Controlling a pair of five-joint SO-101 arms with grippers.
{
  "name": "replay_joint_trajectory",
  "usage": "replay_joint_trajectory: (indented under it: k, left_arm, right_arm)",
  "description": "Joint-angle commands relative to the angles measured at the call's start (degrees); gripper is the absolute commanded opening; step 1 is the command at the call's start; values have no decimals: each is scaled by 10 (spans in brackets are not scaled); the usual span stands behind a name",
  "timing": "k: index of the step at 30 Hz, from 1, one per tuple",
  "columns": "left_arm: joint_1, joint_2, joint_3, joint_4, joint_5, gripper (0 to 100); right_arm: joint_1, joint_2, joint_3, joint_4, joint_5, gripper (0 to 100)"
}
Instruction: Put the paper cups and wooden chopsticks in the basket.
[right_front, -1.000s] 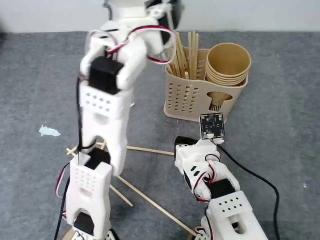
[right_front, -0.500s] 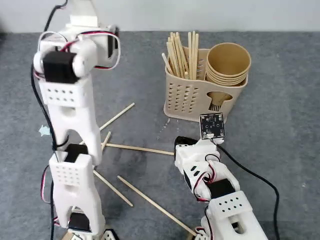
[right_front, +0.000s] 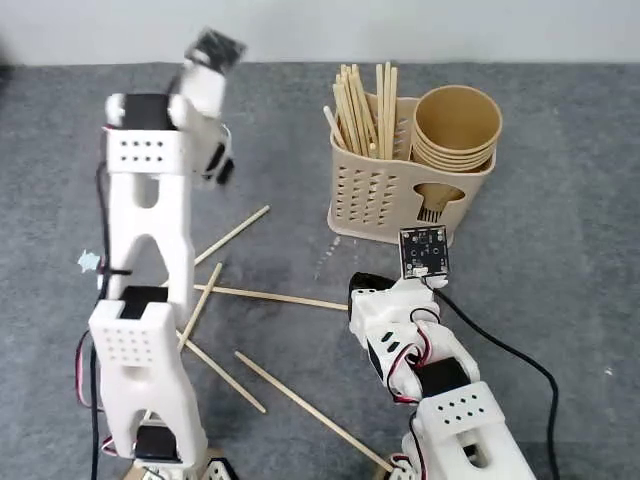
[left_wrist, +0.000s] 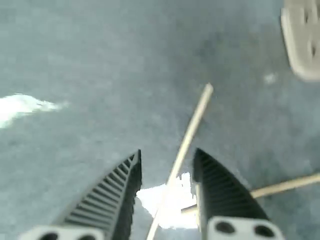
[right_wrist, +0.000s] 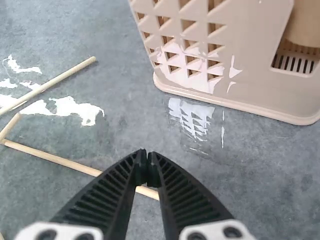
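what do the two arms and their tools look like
Both arms are white plastic shells with rows of small holes, joined by black motor blocks. The left arm carries red, white and black wires; a black cable trails from the right arm. A small black circuit board sits at its wrist. The left tool and right tool are black and tapered, with ridged inner faces.

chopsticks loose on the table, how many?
5 chopsticks. One slants by the left arm's upper part, one runs along its lower part, one lies crosswise toward the right arm, a short one and a long one lie nearer the bases. The left arm may hide more.
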Motion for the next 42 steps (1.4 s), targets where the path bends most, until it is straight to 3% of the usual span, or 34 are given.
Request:
replay_joint_trajectory:
  k: [1, 14, 25, 29, 35, 42]
  left_arm:
    - [4, 25, 3, -16, -36, 200]
    - [7, 193, -83, 12, -96, 198]
    - [14, 270, -113, 17, -98, 100]
    - [25, 269, -114, 18, -98, 8]
    - [35, 231, -125, 18, -98, 12]
    - [35, 86, -109, 18, -84, 12]
  right_arm:
    - [-1, -13, -3, -11, -1, 10]
    - [-1, -13, -3, -11, -1, 10]
    - [-1, -13, -3, -11, -1, 10]
    - [-1, -13, -3, -11, -1, 10]
    - [-1, -13, -3, -11, -1, 10]
    - [-1, -13, -3, -11, -1, 10]
